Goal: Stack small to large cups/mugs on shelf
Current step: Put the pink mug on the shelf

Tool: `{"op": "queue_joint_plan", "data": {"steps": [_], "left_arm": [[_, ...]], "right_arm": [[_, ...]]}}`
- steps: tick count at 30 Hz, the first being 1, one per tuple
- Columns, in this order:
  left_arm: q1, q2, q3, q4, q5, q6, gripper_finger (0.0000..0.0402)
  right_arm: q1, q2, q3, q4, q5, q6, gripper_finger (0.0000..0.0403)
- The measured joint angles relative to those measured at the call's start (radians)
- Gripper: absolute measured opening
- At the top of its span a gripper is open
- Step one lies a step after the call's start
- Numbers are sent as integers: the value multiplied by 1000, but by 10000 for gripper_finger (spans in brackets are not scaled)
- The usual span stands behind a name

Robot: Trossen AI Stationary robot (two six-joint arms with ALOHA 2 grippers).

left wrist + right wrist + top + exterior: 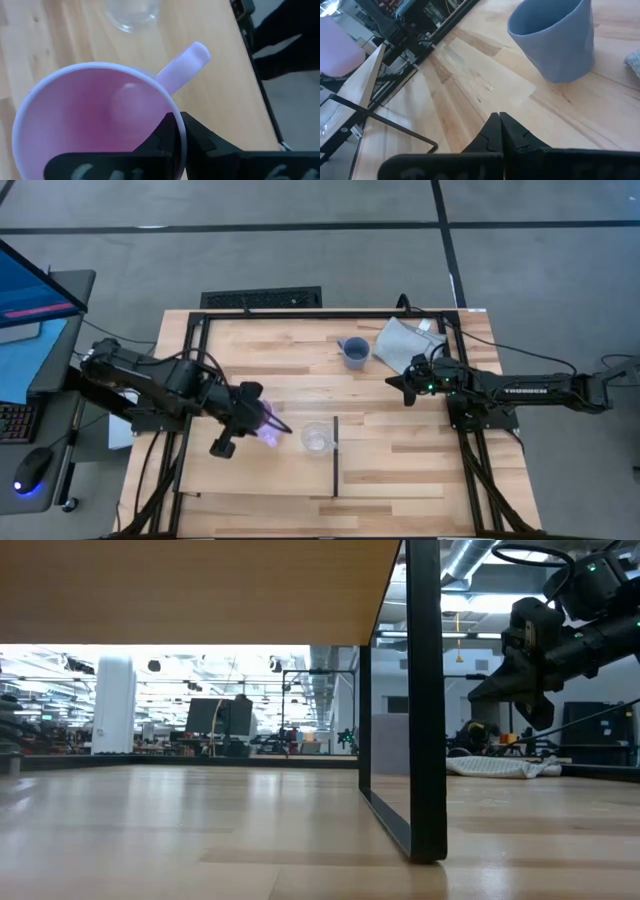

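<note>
The pink-purple mug (264,421) is in my left gripper (250,416), over the middle of the pale shelf board (390,465). The mug fills the left wrist view (95,120). The small clear cup (316,438) stands on the shelf just right of the mug, beside the thin black strip (335,455). It also shows in the left wrist view (132,12). The blue-grey mug (354,352) stands upright on the tabletop at the far side and shows in the right wrist view (555,37). My right gripper (400,383) is shut and empty, hovering right of the blue-grey mug. My left gripper pinches the pink-purple mug's rim (176,125) close to where the handle (185,62) joins. One finger (162,137) is inside the mug and one (200,140) is outside. The fingers come from the table's left, slanting down. I cannot tell whether the mug's base rests on the shelf.
A grey cloth (408,345) lies at the far right, behind my right gripper. The black metal frame (190,380) runs around the work area. In the low view the shelf's black leg (425,700) stands on the tabletop under the board (180,590).
</note>
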Motion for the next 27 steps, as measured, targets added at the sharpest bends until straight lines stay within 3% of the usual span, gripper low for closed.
{"op": "queue_joint_plan", "data": {"steps": [11, 27], "left_arm": [[-44, 63, 36, -7, -32, -79, 0], [-83, 317, 328, -230, 2, -82, 0]], "right_arm": [[0, 0, 0, -18, 1, -1, 2], [0, 0, 0, -95, -10, -10, 2]]}}
